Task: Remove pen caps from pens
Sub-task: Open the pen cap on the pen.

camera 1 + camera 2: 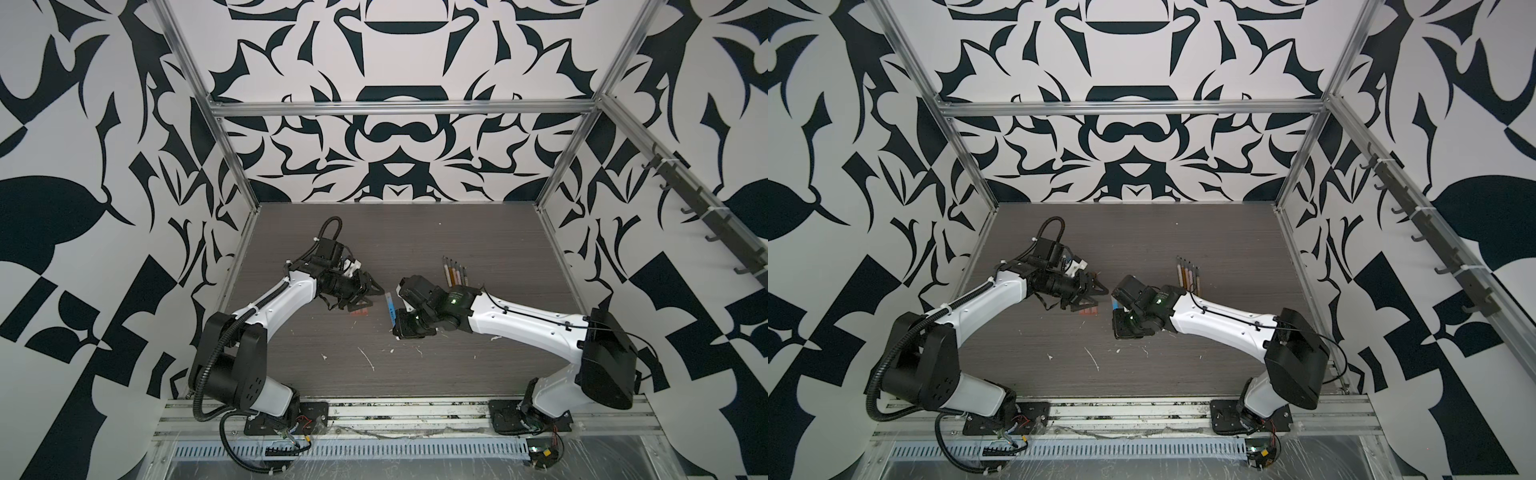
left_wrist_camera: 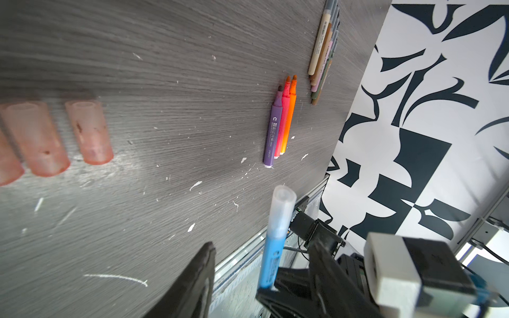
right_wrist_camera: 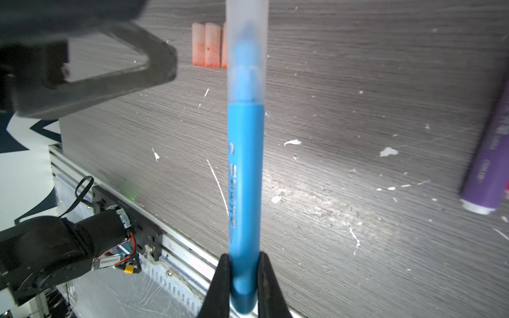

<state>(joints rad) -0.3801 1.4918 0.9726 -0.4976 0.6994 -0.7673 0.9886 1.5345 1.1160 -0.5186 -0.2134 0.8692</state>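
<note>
right gripper (image 3: 243, 256) clamped on the tail of the slim blue plastic marker (image 3: 245, 170), left gripper (image 2: 261, 245) jaws apart near its frosted translucent cap (image 3: 246, 49): square up, pinch, pull straight off.

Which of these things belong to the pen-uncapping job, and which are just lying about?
Job: blue pen, its frosted cap, right gripper holding it, three uncapped bright pens, thin pens, loose pinkish caps.
Lying about: white flecks.

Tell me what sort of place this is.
Probably a robot test cell: a silver aluminium frame edging black-and-white patterned wall panels, and two white-and-black robot arms bolted to a metal front rail beside a grey wood-grain tabletop.
</note>
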